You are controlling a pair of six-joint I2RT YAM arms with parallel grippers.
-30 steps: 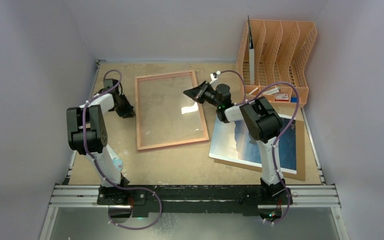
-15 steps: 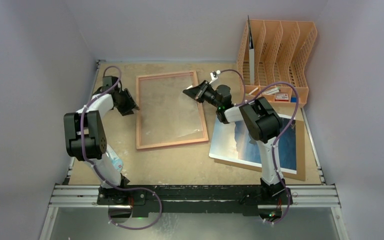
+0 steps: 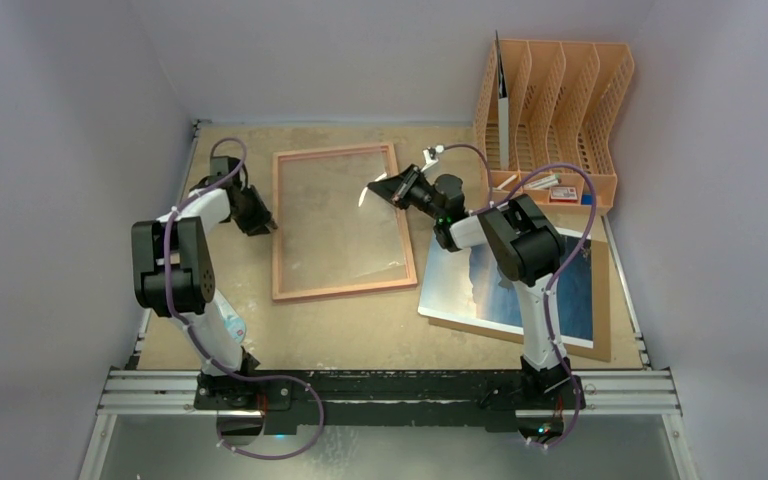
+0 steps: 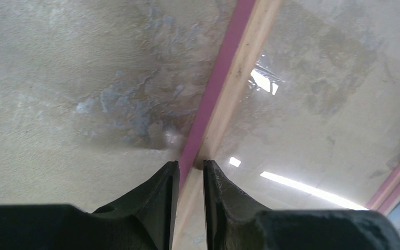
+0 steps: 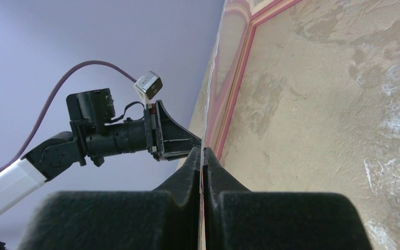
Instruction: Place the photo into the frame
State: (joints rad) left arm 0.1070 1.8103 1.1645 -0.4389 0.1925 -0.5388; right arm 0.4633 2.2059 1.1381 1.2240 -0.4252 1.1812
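The frame (image 3: 343,290) lies flat mid-table, its pink edge and pale wood rail (image 4: 234,67) filling the left wrist view. My left gripper (image 3: 266,222) (image 4: 190,162) is closing on the frame's left rail, one finger on each side. My right gripper (image 3: 375,187) (image 5: 202,151) is shut on the thin clear pane (image 5: 211,78), whose edge is raised near the frame's right rail (image 5: 239,67). The photo (image 3: 470,280), blue sea and pale sky, lies face up at the right on a brown backing sheet (image 3: 603,310), partly hidden by the right arm.
An orange file rack (image 3: 550,100) stands at the back right, with a dark-and-white flat item upright in its left slot and small items (image 3: 560,192) at its foot. Grey walls close in on the left, back and right.
The left gripper swung up along the frame's left side, then came back down onto the rail. The right gripper barely moved, and a bright glint of the lifted pane now shows beside it.
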